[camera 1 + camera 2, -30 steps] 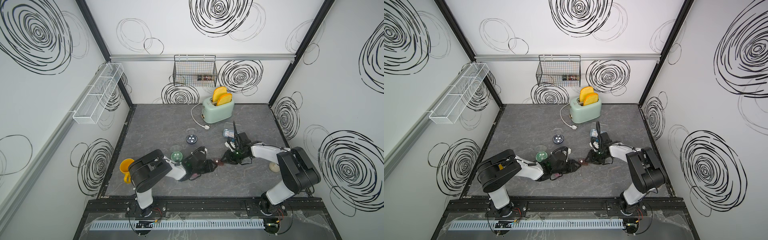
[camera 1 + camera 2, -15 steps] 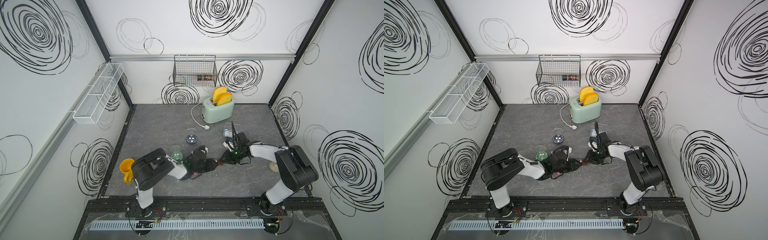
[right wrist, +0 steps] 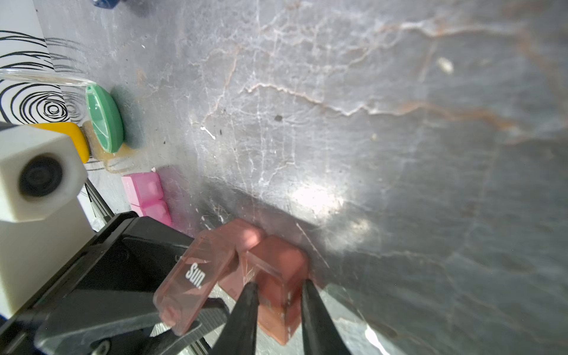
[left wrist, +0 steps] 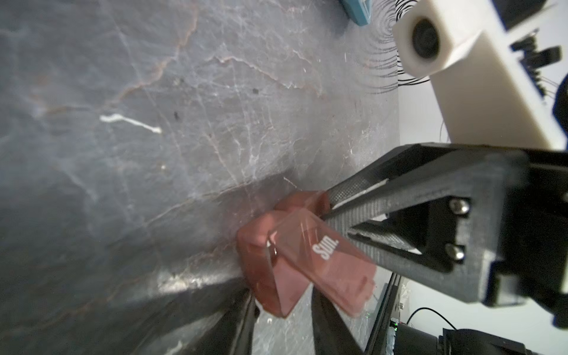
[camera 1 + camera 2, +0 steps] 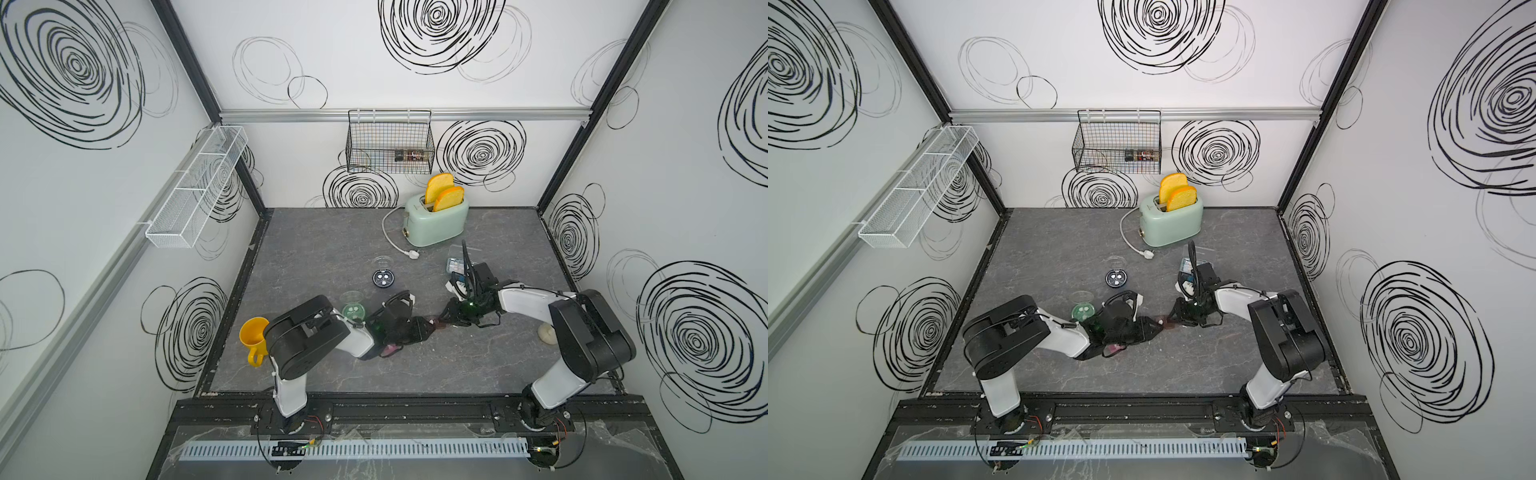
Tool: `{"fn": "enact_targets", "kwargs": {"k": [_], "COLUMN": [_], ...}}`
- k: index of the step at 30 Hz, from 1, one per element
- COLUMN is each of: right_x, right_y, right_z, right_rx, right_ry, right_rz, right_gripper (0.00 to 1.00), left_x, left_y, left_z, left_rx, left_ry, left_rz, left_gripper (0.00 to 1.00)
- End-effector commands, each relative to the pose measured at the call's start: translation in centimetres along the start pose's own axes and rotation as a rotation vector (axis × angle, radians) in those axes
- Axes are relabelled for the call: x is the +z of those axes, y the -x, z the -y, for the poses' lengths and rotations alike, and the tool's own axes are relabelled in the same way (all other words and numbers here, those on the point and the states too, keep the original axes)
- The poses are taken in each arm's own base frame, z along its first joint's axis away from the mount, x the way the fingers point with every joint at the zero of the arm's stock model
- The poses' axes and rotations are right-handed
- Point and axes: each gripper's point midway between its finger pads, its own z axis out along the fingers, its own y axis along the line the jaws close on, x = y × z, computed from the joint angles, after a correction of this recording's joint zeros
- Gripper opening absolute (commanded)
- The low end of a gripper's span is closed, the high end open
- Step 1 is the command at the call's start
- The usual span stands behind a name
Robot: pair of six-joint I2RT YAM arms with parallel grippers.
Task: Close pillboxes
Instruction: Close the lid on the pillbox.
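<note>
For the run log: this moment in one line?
brown pillbox: Sun. lid open | right hand: gripping its body | left hand: at lid, grip unclear

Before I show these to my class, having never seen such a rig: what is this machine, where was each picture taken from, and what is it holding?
These are two robot arms mounted along the near edge of a table, each ending in a two-fingered gripper. The two wide pictures look down from overhead; the two close-ups come from cameras on the arms' wrists. On the table lie pillboxes: a round navy one, a round green one, a pink strip and a clear-blue box, plus a mint toaster and a yellow mug. The arms meet at a brown pillbox. The right gripper clamps it; its lid, marked "Sun.", stands open. The left gripper is at the lid's side; whether it grips, I cannot tell.
</note>
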Motion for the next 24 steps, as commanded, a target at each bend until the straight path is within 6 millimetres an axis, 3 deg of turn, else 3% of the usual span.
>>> {"fn": "enact_targets", "kwargs": {"k": [1, 7, 18, 24], "right_x": [1.1, -0.8, -4.2, -3.7], "right_y": [-1.9, 0.0, 1.7, 1.7], "right_z": [0.9, -1.1, -2.1, -1.8], "right_rx": [0.015, -0.014, -0.037, -0.035], "right_ry": [-0.054, -0.008, -0.016, -0.019], "right_rz": [-0.064, -0.007, 0.062, 0.054], "right_gripper": [0.33, 0.41, 0.45, 0.47], "left_x": [0.2, -1.6, -4.0, -4.0], "left_y": [0.4, 1.2, 2.1, 2.8], "left_z": [0.0, 2.0, 4.6, 3.4], "left_rx": [-0.005, 0.037, 0.096, 0.084], "left_ry": [-0.007, -0.039, -0.073, -0.035], "left_rz": [0.014, 0.039, 0.063, 0.072], "left_gripper": [0.36, 0.37, 0.38, 0.46]}}
